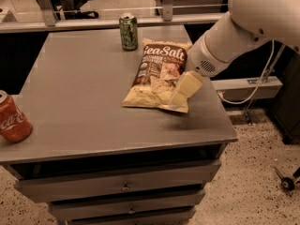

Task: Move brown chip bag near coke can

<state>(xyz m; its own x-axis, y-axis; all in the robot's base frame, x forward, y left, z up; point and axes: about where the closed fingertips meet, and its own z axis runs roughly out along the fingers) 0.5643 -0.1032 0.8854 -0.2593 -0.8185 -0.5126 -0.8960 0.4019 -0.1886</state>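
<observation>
The brown chip bag (157, 76) lies flat on the grey table (84, 102), right of the middle, its "Sea Salt" lettering facing up. The coke can (13, 118) stands at the table's left front edge, far from the bag. My gripper (182, 92) hangs from the white arm (243, 27) that comes in from the upper right. It sits over the bag's lower right corner, close above it.
A green can (128, 31) stands at the table's far edge, just left of the bag's top. The table has drawers (122, 186) below its front. A cable and low shelf (248, 86) lie to the right, over speckled floor.
</observation>
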